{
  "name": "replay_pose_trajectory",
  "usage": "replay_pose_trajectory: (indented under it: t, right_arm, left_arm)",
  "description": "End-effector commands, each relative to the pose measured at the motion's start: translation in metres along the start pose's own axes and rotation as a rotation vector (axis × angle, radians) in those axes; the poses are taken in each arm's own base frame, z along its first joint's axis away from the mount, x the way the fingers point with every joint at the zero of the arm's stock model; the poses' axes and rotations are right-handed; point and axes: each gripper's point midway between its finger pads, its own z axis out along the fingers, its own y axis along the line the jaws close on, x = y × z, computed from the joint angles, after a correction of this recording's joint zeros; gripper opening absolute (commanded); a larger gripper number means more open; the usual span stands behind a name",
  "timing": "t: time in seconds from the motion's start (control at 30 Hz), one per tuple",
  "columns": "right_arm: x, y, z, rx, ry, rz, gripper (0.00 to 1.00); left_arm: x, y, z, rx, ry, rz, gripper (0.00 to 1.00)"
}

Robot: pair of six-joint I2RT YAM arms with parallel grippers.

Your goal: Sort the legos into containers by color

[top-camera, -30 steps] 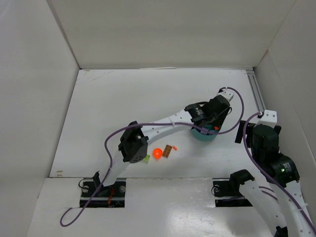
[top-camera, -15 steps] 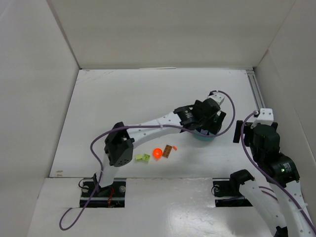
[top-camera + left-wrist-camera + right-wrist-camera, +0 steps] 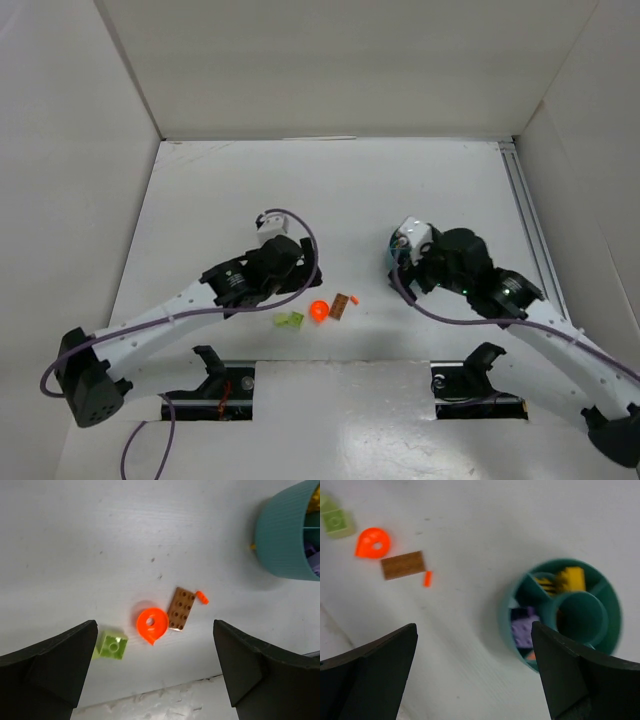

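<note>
Left claw (image 3: 154,624) and right claw (image 3: 474,626) stand open, empty. Brown brick (image 3: 180,608) appears light, rigid, slick; best pinched across its short width.

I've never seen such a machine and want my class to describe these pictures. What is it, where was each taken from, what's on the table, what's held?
Two robot arms stand at the near edge of the table, the left arm and the right arm. One picture looks down from above; the other two come from cameras on the wrists, with the dark fingers at the lower corners. The left pincer and right pincer are open, holding nothing. On the table lie a lime green brick, a round orange piece, a brown brick and a tiny orange bit. The teal bowl holds purple bricks and yellow bricks.
</note>
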Motion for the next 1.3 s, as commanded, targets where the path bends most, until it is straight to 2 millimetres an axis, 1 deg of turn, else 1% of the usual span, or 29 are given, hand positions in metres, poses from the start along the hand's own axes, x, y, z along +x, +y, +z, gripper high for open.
replay_pose_trajectory:
  t: [0.0,0.03,0.07,0.1,0.13,0.17,0.2,0.27,0.3,0.33,0.37,0.4,0.43,0.5,0.53,0.57,0.6,0.63,0.7,0.73,0.77,0.83,0.9,0.97,1.0,1.03,1.1,1.13,1.27]
  right_arm:
    - [-0.041,0.05,0.022,-0.15,-0.124,-0.139,1.0]
    - [-0.042,0.08,0.026,-0.217,-0.116,-0.195,1.0]
    - [-0.038,0.093,0.042,-0.227,-0.057,-0.19,1.0]
    - [-0.036,0.102,0.051,-0.236,-0.032,-0.209,1.0]
    - [-0.037,0.114,0.06,-0.272,-0.02,-0.221,0.92]
    - [-0.024,0.126,0.079,-0.299,0.049,-0.238,0.87]
    - [-0.029,0.13,0.087,-0.308,0.051,-0.238,0.8]
    - [-0.029,0.132,0.104,-0.28,0.073,-0.196,0.66]
    - [-0.026,0.136,0.114,-0.28,0.096,-0.176,0.62]
    - [-0.027,0.14,0.118,-0.291,0.097,-0.166,0.59]
    - [-0.031,0.139,0.125,-0.299,0.087,-0.155,0.59]
    - [-0.026,0.14,0.135,-0.309,0.111,-0.148,0.61]
    - [-0.031,0.145,0.138,-0.328,0.108,-0.137,0.61]
    - [-0.03,0.158,0.145,-0.406,0.123,-0.126,0.61]
    - [-0.029,0.166,0.155,-0.438,0.133,-0.133,0.61]
    - [-0.027,0.176,0.156,-0.495,0.14,-0.128,0.61]
    - [-0.026,0.18,0.16,-0.515,0.142,-0.126,0.61]
    - [-0.02,0.187,0.164,-0.544,0.164,-0.123,0.59]
    - [-0.011,0.192,0.167,-0.574,0.189,-0.119,0.55]
    - [-0.008,0.191,0.169,-0.578,0.197,-0.112,0.55]
    - [-0.002,0.194,0.171,-0.597,0.212,-0.117,0.54]
    - [0.004,0.194,0.171,-0.619,0.233,-0.104,0.54]
    - [0.015,0.189,0.177,-0.62,0.267,-0.096,0.54]
    - [0.015,0.185,0.178,-0.612,0.267,-0.089,0.52]
    - [0.023,0.187,0.178,-0.622,0.286,-0.085,0.52]
    - [0.023,0.183,0.179,-0.615,0.286,-0.079,0.51]
    - [0.03,0.184,0.185,-0.616,0.3,-0.077,0.5]
    - [0.035,0.184,0.184,-0.616,0.311,-0.076,0.5]
    - [0.042,0.187,0.187,-0.629,0.313,-0.074,0.47]
  left_arm:
    - [0.013,0.036,-0.014,-0.091,-0.007,-0.195,1.0]
    - [0.023,0.046,-0.014,-0.112,0.003,-0.241,1.0]
    - [0.025,0.051,-0.022,-0.103,-0.003,-0.272,1.0]
    - [0.027,0.053,-0.023,-0.099,-0.008,-0.299,1.0]
    - [0.029,0.054,-0.025,-0.088,-0.004,-0.314,1.0]
    - [0.032,0.058,-0.026,-0.08,-0.004,-0.349,1.0]
    - [0.035,0.057,-0.027,-0.071,0.006,-0.36,1.0]
    - [0.042,0.062,-0.026,-0.081,0.022,-0.363,1.0]
    - [0.041,0.063,-0.029,-0.077,0.019,-0.377,1.0]
    - [0.044,0.063,-0.029,-0.071,0.028,-0.378,1.0]
    - [0.046,0.062,-0.029,-0.066,0.038,-0.378,1.0]
    - [0.049,0.065,-0.028,-0.075,0.043,-0.375,1.0]
    - [0.051,0.065,-0.028,-0.07,0.051,-0.363,1.0]
    - [0.051,0.065,-0.028,-0.07,0.052,-0.351,1.0]
    - [0.051,0.065,-0.028,-0.07,0.052,-0.351,1.0]
    - [0.051,0.065,-0.028,-0.07,0.052,-0.34,1.0]
    - [0.051,0.066,-0.028,-0.069,0.053,-0.331,1.0]
    - [0.049,0.064,-0.028,-0.061,0.047,-0.334,1.0]
    - [0.05,0.064,-0.028,-0.06,0.048,-0.323,1.0]
    - [0.05,0.064,-0.028,-0.06,0.048,-0.323,1.0]
    - [0.05,0.065,-0.028,-0.06,0.048,-0.314,1.0]
    - [0.048,0.064,-0.029,-0.053,0.043,-0.317,1.0]
    - [0.047,0.062,-0.029,-0.044,0.038,-0.311,1.0]
    - [0.046,0.061,-0.03,-0.036,0.034,-0.314,1.0]
    - [0.046,0.061,-0.03,-0.036,0.034,-0.314,1.0]
    - [0.046,0.061,-0.03,-0.036,0.034,-0.314,1.0]
    - [0.046,0.061,-0.03,-0.036,0.034,-0.314,1.0]
    - [0.046,0.061,-0.03,-0.036,0.034,-0.314,1.0]
    - [0.048,0.064,-0.029,-0.051,0.043,-0.308,0.99]
